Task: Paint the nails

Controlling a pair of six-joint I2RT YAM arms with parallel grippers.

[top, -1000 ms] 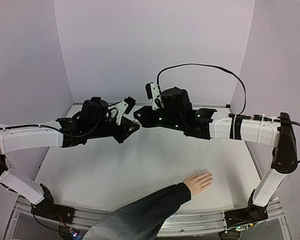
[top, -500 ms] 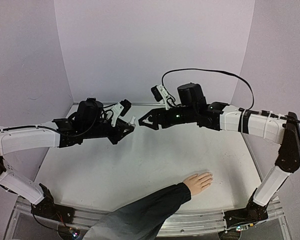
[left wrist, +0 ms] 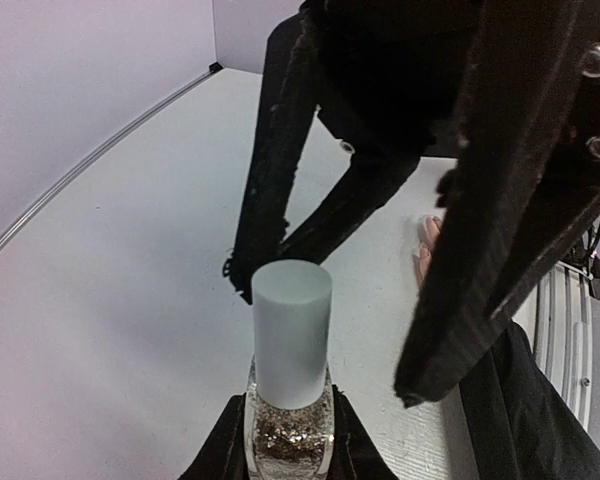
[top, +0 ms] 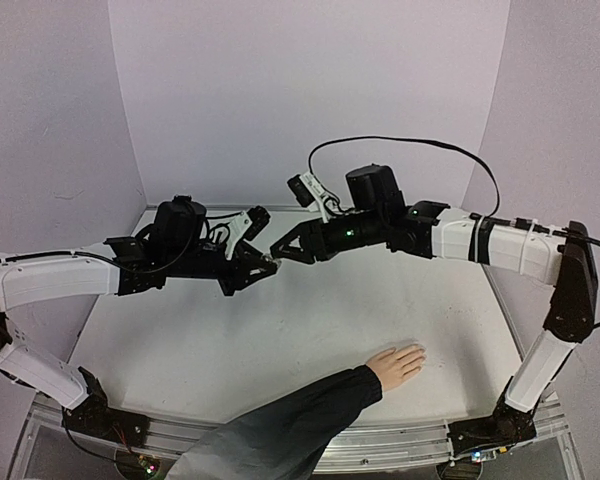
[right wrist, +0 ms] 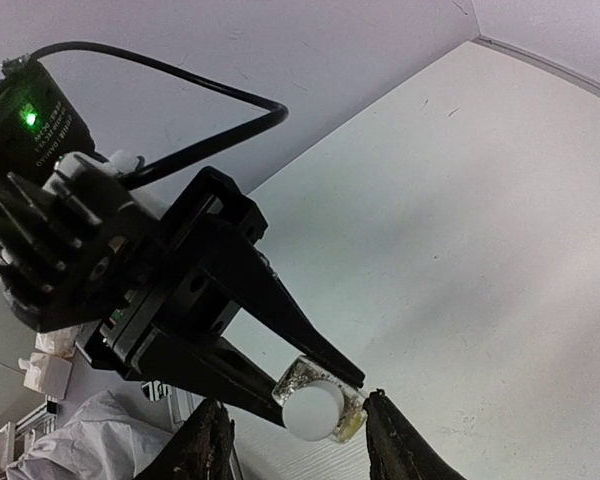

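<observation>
Left gripper (left wrist: 288,445) pinches the small clear glass bottle (left wrist: 290,425) of glitter polish. Right gripper (right wrist: 295,438) has its fingers spread either side of the bottle's grey cap (left wrist: 291,330), which is still on. The nails (top: 418,352), well apart from the bottle, look not yet begun.

The left gripper (top: 263,262) with its bottle (left wrist: 290,400) and the right gripper (top: 280,248) meet mid-air, barring passage there; worktop (top: 280,340) beneath lies open; hand (top: 396,363) and sleeve (top: 280,430) block the near middle.

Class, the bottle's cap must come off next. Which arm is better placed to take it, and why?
Right, probably. The right arm has open jaws facing the cap; the left arm has jaws shut on the bottle, holding it.
</observation>
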